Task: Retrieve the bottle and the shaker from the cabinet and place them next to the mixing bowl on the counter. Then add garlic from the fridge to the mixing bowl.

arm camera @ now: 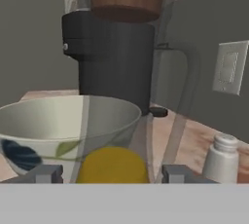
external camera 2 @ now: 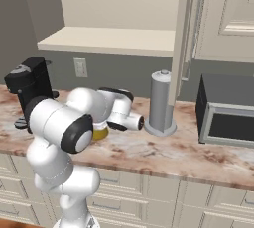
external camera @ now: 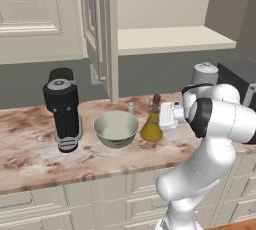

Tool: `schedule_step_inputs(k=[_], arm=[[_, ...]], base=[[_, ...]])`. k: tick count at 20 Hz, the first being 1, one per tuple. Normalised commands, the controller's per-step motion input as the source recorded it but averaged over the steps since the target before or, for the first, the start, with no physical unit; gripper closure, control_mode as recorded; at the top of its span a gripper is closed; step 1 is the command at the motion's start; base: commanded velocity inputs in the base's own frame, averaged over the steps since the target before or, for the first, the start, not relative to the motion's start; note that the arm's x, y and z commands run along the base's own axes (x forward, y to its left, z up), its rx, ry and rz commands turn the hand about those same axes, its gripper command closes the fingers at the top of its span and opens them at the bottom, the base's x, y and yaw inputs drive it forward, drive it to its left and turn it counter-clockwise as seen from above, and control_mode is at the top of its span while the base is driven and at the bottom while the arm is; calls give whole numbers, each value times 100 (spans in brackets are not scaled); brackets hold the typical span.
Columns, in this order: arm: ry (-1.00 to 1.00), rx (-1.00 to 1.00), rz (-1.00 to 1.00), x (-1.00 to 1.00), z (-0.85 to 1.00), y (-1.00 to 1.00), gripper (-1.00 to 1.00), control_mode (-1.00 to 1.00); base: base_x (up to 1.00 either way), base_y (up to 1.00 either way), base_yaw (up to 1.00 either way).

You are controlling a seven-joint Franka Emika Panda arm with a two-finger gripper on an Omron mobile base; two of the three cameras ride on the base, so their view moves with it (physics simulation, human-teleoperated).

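**Ana:** Claw point(arm camera: 112, 174) first, what is it doing?

**Ben:** Its two dark tips stand either side of the clear glass bottle with yellow oil and a brown cork stopper point(external camera: 152, 124). In the hand view the yellow belly sits right between them, very close. Whether the tips press the glass or stand just off it, I cannot tell; the jaws are partway apart, about a bottle's width.

**Ana:** And why is the bottle there?

**Ben:** It stands upright on the marbled pink desk point(external camera: 30, 144), just beside the pale ceramic mixing bowl with a leaf pattern point(external camera: 116, 128), on the bowl's right in the left base view. That is the spot the task asks for, so I judge this as the set-down, with the hand level so the bottle stays upright.

**Ana:** The shaker?

**Ben:** A small white shaker with a grey cap point(external camera: 131, 108) is on the desk too, just behind the bowl and near the bottle. The open cabinet shelf point(external camera: 175, 39) above is bare.

**Ana:** Anything crowding the hand?

**Ben:** A black coffee machine point(external camera: 63, 109) stands beyond the bowl, apart from the claw. Garlic is not yet in the bowl
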Motion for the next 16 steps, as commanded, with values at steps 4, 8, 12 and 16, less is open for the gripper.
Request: schedule_step_inputs(k=[4,8,12,16], arm=[[0,0,0,0,0,27,-100,-100],[0,0,0,-3,0,14,-100,-100],[0,0,0,-9,0,0,-100,-100],[0,-1,-1,-13,0,0,-100,-100]], base=[[0,0,0],[0,0,0],[0,0,0],[0,0,0]])
